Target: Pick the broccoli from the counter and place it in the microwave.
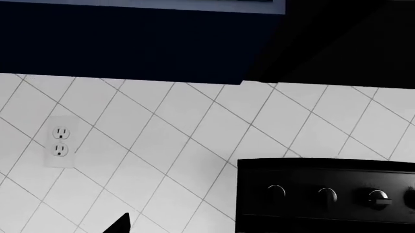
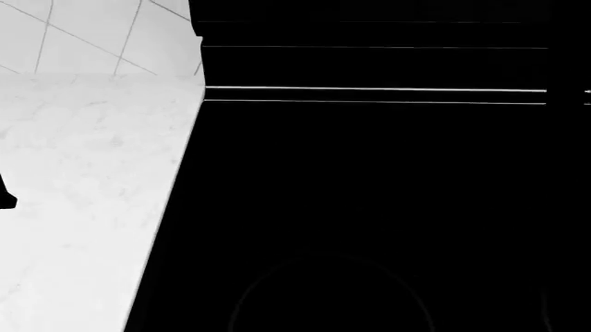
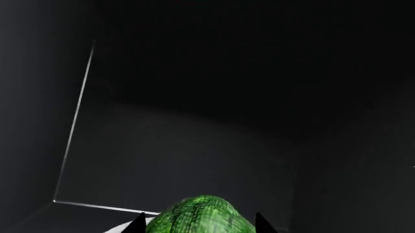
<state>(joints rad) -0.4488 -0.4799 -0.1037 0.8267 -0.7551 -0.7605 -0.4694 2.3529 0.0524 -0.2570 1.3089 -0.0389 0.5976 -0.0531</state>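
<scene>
Left wrist view: the camera faces a white tiled wall (image 1: 194,126) with a power outlet (image 1: 60,141) at the left of the frame. The black back panel of a stove (image 1: 324,194) with a row of knobs fills the lower right, and a dark blue cabinet (image 1: 129,39) runs across the top. Only a dark sliver of the left gripper (image 1: 120,224) shows at the bottom edge, so I cannot tell whether it is open or closed. It carries nothing that can be seen.

Head view: the white marble tabletop (image 2: 83,194) takes up the left of the frame, with tiles at the upper left. The rest is a glossy black stovetop (image 2: 388,207). Neither the broccoli nor the right arm appears here.

Right wrist view: the broccoli (image 3: 201,216) sits at the bottom centre of the frame, clamped between the two dark tips of the right gripper (image 3: 198,224). Around it are dim grey walls, a floor and a faint bright edge at the left, which I judge to be the microwave interior (image 3: 194,145).

The placing step seems to be in hand. To do it well, lower the broccoli until it rests on the floor inside, well past the front edge. Then open the gripper and draw straight back without brushing the walls.
</scene>
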